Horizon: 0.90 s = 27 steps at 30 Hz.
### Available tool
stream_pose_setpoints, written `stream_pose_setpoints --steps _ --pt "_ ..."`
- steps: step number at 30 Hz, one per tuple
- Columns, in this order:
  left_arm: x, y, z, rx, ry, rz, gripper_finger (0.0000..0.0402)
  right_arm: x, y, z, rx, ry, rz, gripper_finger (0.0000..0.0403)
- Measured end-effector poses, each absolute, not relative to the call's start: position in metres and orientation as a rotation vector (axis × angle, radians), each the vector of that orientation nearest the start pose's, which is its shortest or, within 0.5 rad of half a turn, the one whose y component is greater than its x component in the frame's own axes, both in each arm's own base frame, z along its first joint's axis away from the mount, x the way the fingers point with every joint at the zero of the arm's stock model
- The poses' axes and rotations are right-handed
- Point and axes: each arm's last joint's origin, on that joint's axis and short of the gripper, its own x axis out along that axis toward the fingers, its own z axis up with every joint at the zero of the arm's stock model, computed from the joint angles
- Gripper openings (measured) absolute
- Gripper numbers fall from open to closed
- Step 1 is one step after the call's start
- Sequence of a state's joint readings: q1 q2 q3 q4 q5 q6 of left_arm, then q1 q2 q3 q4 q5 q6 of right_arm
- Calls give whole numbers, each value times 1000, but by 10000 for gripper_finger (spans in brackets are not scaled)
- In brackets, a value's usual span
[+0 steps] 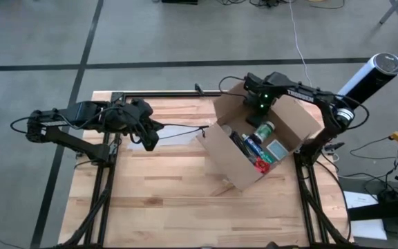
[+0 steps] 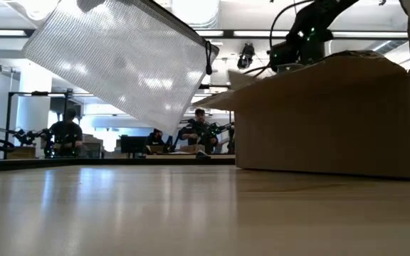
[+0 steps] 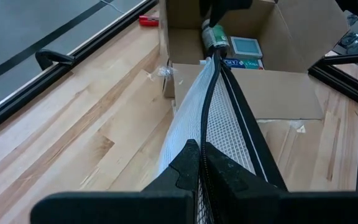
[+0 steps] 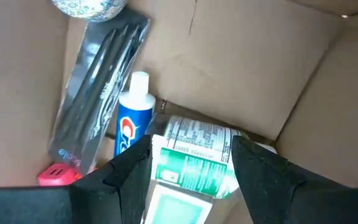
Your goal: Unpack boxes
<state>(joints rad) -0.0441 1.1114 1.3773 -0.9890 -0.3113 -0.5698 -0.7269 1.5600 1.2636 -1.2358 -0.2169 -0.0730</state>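
We are seeing the brown corrugated cardboard box [image 1: 271, 142] sitting open on the right half of the pale wooden table [image 1: 157, 200], its flaps spread outward. The right gripper [image 4: 191, 163] is reaching down into the box from above, its two dark fingers standing apart on either side of a green-and-white labelled bottle [image 4: 194, 165]; we cannot tell whether they are touching it. Beside that bottle we are seeing a blue-and-white toothpaste tube [image 4: 132, 121], a long dark plastic-wrapped packet [image 4: 98, 93] and a small red item [image 4: 58, 174].

The left gripper [image 3: 201, 163] is hanging over the table's left half, well apart from the box, its fingers clamped tight on the edge of a flat translucent white mesh zip pouch [image 2: 119, 60], which is hanging tilted in the air above the tabletop. A small red object [image 3: 148, 21] is lying on the table near the box.
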Motion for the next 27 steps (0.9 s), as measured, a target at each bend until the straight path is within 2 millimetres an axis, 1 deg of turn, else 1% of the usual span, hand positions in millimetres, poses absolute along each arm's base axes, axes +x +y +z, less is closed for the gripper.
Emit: stream_pose_setpoints --steps 5,10,16,22,27 --pt "195 0 399 -409 618 447 0 203 -173 264 629 1361 -364 199" --pt "195 0 399 -397 621 443 0 200 -169 265 460 1372 -230 199" --pt "195 0 399 -396 624 435 0 196 -161 253 373 1420 -117 199" --pt "195 0 399 -399 626 428 0 184 -145 236 368 1500 -34 199" --pt "195 0 399 -398 627 427 0 176 -132 231 269 1508 60 199"
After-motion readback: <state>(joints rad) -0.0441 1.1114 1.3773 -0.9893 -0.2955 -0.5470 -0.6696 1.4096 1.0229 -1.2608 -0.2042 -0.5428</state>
